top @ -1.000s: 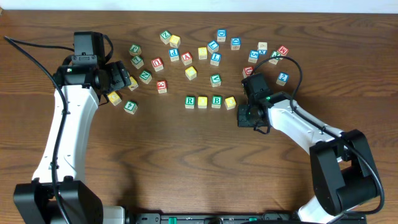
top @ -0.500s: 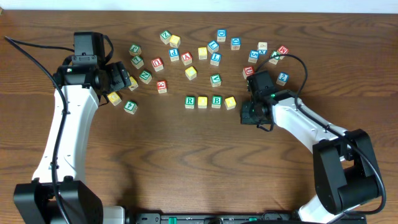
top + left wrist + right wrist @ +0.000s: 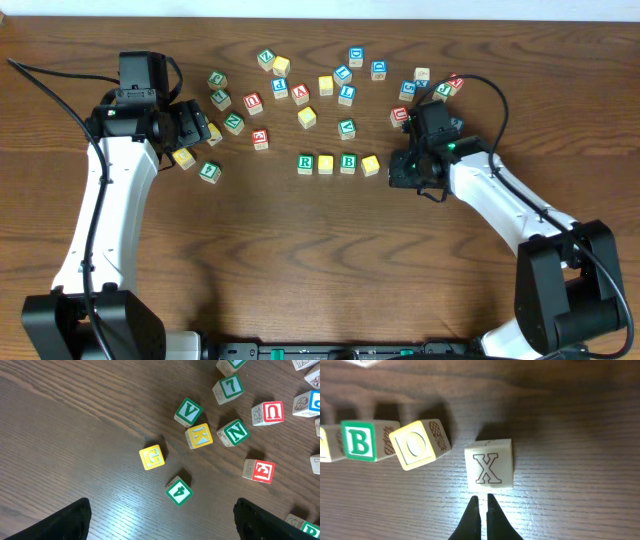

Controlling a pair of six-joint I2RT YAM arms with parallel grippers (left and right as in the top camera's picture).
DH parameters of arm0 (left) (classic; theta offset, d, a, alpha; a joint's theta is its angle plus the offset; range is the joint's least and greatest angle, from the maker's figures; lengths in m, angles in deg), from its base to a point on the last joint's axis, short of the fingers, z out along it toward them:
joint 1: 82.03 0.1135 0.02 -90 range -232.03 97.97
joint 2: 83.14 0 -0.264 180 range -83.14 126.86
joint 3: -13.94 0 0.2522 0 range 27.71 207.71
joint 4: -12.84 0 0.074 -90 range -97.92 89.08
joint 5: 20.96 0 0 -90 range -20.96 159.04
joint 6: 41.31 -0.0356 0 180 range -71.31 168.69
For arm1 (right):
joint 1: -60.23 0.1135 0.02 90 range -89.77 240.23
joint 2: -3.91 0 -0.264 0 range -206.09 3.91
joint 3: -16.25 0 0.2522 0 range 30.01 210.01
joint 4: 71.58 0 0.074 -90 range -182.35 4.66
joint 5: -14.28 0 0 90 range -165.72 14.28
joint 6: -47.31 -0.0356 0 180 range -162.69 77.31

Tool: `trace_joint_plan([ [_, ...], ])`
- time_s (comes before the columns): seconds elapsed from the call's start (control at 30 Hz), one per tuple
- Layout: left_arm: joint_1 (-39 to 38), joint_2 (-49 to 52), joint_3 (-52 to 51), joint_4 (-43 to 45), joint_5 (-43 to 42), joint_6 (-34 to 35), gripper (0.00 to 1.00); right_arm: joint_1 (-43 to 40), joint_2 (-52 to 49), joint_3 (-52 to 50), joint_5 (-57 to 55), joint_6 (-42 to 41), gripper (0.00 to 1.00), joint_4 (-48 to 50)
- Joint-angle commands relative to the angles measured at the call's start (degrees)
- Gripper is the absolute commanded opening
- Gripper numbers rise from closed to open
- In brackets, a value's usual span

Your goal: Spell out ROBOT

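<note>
Just right of the unfinished row, my right pincer (image 3: 481, 502) is pressed together with nothing in it, its tips a sliver short of the near edge of the X cube (image 3: 489, 469), which stands apart from the others. The word so far lies on the table (image 3: 580, 435) as the R cube (image 3: 305, 162), a plain yellow cube (image 3: 326, 164), the B cube (image 3: 359, 440) and the O cube (image 3: 417, 444), the last one skewed against its neighbour. My worry is the shove. Two tips squeezed into one narrow point can catch the X cube off its middle, so it may spin or slide aside rather than travel straight. If it drifts left it can strike the crooked O cube and knock it harder into the B cube, buckling the line. The face on top reads X, not T, and I cannot tell whether a T sits on any hidden side, so I may be lining up a cube that would spell the word wrongly unless it is turned. Turning it with shut tips risks tipping it into the row. My left pincer (image 3: 162, 522) hangs spread wide and bare over loose cubes far from the row, no threat to the word.
</note>
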Motion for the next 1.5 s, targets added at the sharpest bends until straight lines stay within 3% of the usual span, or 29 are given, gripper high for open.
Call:
trace_joint_plan([
  [0.0, 0.26, -0.07, 0.15, -0.04, 0.74, -0.52, 0.9, -1.81, 1.44, 1.11, 0.63, 0.81, 0.01, 0.46],
  [0.77, 0.26, -0.07, 0.15, -0.04, 0.74, -0.52, 0.9, -4.46, -3.69, 1.09, 7.13, 5.11, 0.01, 6.54],
  [1.47, 0.26, -0.07, 0.15, -0.07, 0.74, -0.55, 0.9, -4.66, -6.23, 1.09, 2.45, 5.7, 0.01, 3.65],
])
